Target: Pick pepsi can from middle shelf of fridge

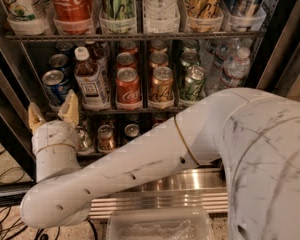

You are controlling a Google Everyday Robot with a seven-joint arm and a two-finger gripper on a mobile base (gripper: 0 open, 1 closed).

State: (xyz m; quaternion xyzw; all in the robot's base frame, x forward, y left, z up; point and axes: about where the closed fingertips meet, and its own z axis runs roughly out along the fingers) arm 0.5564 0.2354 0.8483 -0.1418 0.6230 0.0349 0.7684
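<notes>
The pepsi can (55, 85) is blue with a silver top. It stands at the left end of the middle shelf (140, 109) of the fridge (285, 44), with a second blue can (60, 62) behind it. My gripper (52, 112) is open and empty. Its two tan fingertips (70, 106) point up, just below and in front of the pepsi can at the shelf's front rail. My white arm crosses the lower part of the view from the right.
On the middle shelf stand a white-capped bottle (90, 79), a red Coca-Cola can (127, 86), an orange-brown can (161, 86), a green can (193, 82) and water bottles (235, 66). Tall cans (70, 4) fill the rack above. Small cans (106, 136) sit below. A clear tray (160, 226) lies in front.
</notes>
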